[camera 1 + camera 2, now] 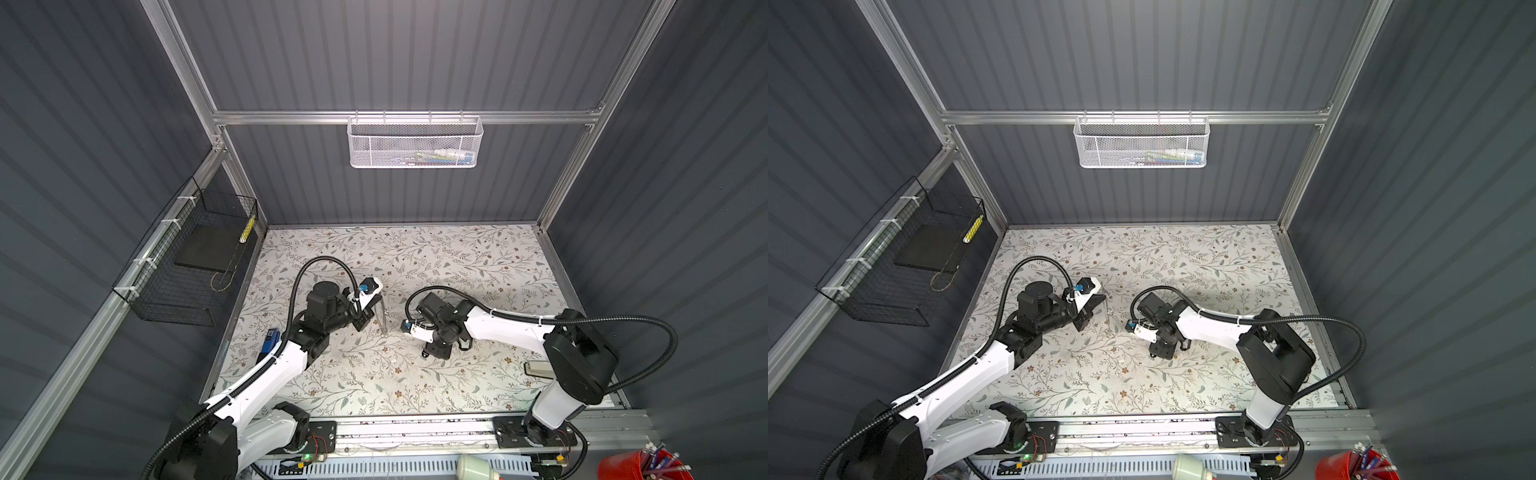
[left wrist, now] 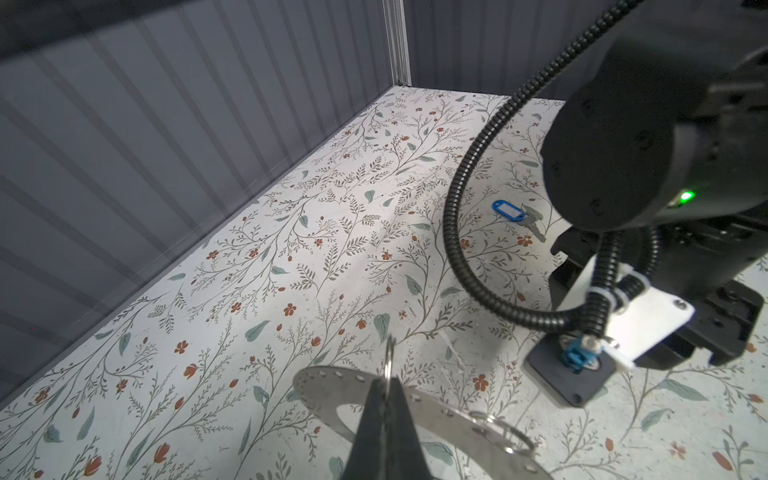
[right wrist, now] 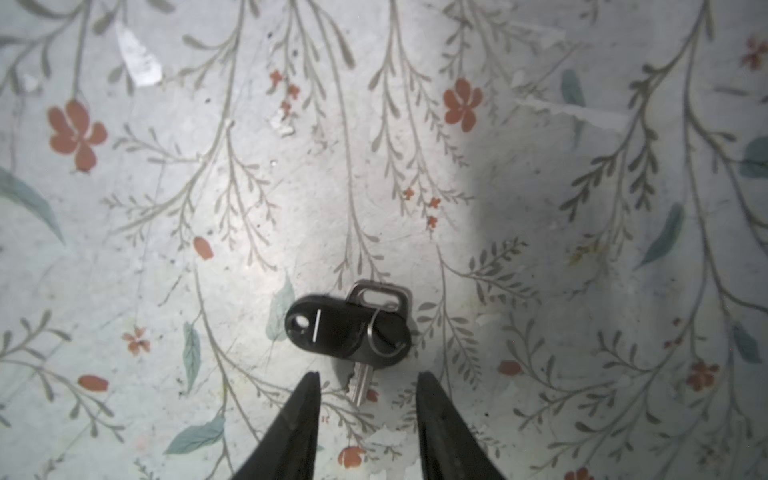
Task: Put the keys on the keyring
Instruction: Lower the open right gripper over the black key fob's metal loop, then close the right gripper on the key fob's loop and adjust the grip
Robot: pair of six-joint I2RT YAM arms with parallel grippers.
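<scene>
Left gripper (image 2: 386,384), nearest the left wrist lens: fingers together, clamped on the keyring (image 2: 328,384). The holed band juts out to either side of the pinch. A small split ring (image 2: 390,353) stands edge-on at the fingertips; whether the pinch takes it too, I cannot tell.

Right gripper (image 3: 368,376): fingers apart, nothing held, poised low over the black fob (image 3: 332,328). The fob lies flat on the mat (image 3: 166,208), across a silver key (image 3: 376,297) whose blade tip points into the gap between the fingers. A wire loop (image 3: 384,332) joins the two.

The blue-tag key (image 2: 509,212) lies flat on the mat, well apart from the keyring and close to the right arm's cable (image 2: 453,232).

No key is on the keyring — the pickup is not yet made, by my reading.

Risks I note:
- Closing here may catch only the blade tip; the fob would swing on the loop and twist the grip.
- Both pieces lie flat, so the fingertips may scrape the mat or push the bundle away.
- The keyring is pinched at one spot — any push while threading could pivot it in the left grip.
- The cable may drag the blue-tag key.
</scene>
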